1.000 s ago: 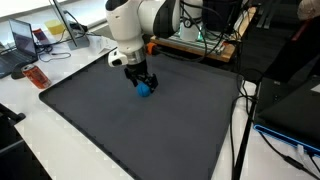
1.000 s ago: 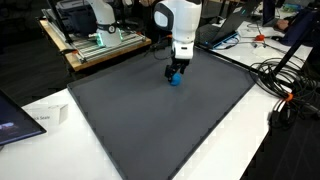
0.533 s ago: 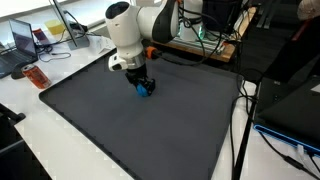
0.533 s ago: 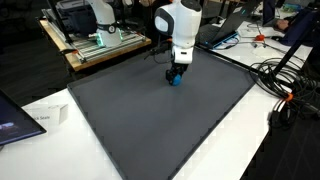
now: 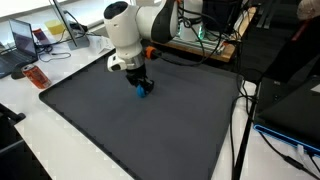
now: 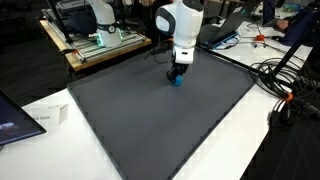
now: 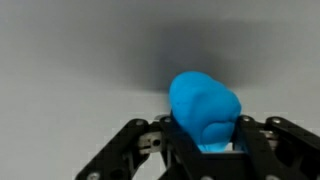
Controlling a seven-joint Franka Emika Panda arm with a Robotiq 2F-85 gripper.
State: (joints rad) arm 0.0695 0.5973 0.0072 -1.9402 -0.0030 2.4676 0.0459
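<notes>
Narrowing from wide open a second ago, your claw (image 7: 207, 140) now grasps the blue lump (image 7: 203, 100) on the surface (image 5: 130, 130).

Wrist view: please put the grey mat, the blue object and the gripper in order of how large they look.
1. grey mat, fills the background
2. gripper, enlarged by nearness to the camera
3. blue object

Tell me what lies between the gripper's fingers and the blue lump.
Nothing. In the wrist view the fingers sit right against both sides of the blue lump, with no gap showing; only the dark mat lies beneath it.
</notes>
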